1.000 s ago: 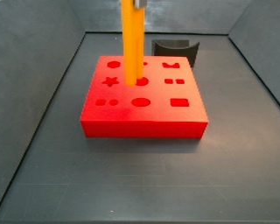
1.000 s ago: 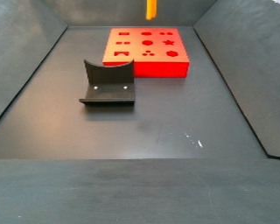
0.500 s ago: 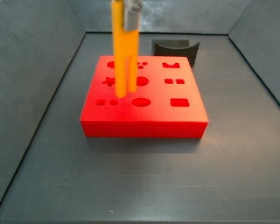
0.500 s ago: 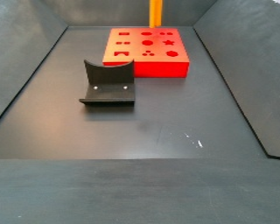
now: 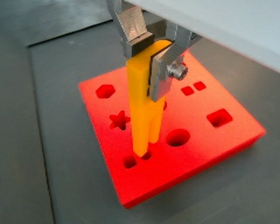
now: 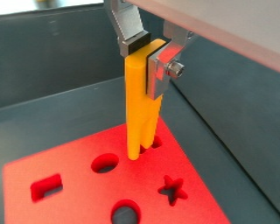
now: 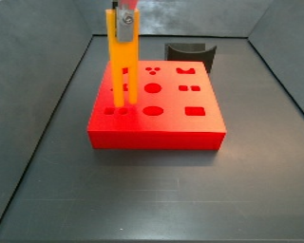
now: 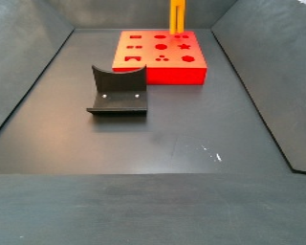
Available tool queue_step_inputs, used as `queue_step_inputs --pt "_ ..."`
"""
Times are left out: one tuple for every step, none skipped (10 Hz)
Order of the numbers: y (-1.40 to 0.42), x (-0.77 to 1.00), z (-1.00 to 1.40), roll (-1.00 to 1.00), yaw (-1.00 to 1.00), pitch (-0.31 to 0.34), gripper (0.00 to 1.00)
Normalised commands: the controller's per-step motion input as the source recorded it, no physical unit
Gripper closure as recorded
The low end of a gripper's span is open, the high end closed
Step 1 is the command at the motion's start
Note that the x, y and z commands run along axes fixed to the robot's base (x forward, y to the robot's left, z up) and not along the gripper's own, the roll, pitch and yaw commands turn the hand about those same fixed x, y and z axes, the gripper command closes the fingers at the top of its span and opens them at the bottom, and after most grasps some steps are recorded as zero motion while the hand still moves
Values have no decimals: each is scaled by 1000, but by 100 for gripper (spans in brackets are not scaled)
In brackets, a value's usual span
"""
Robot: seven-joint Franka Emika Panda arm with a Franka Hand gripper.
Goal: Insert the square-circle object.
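The gripper (image 5: 154, 54) hangs above the red block (image 5: 224, 140), and its two silver fingers (image 5: 132, 24) are clamped on the top end of the square-circle object (image 5: 143, 105). The long yellow bar hangs straight down with its two short prongs at the low end.

Both wrist views show the grip up close, and the side views do not. In a wrist view the prongs (image 6: 139, 144) sit over the block near a round hole (image 6: 104, 163). Whether they touch the block cannot be told from any view. A star hole (image 6: 171, 188) lies at about 5 o'clock from the prongs there.

In a side view the bar (image 7: 123, 57) hangs over the 9 o'clock side of the block (image 7: 180, 128). The gripper (image 7: 124, 8) only peeks in at the top edge. A small dark curved block (image 7: 190, 49) sits just behind the red block at 1 o'clock.

Another side view shows the fixture (image 8: 118, 92) on the floor, right next to the red block (image 8: 163, 69) at about 7 o'clock from it. Only the low part of the bar (image 8: 178, 15) shows there, at the top edge.

The grey floor (image 8: 156, 153) in front of the fixture is wide and bare. Sloping walls (image 8: 264, 77) close in both sides.
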Motion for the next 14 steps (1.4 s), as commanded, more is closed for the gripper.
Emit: queue_step_inputs --pt "0 -31 17 -47 -969 0 100" --pt "0 -37 0 -100 -949 0 100" --pt "0 -91 0 -123 -914 -50 100" --pt "0 -166 0 -93 -886 -76 100" --pt "-43 -320 0 -40 -729 -116 100" --pt "-69 -231 0 -83 -409 -129 100" --pt "-26 -134 -6 -59 0 -67 100" --pt "-43 0 -60 -64 109 -60 100" --pt "0 49 -146 -96 343 -97 100" --pt "6 0 -69 -217 329 -124 100" --pt "20 0 0 -416 177 -173 100" --pt "34 -80 0 -314 0 -174 100" --pt "26 -151 0 -209 0 -143 100" --pt "51 -146 0 -167 0 -163 100"
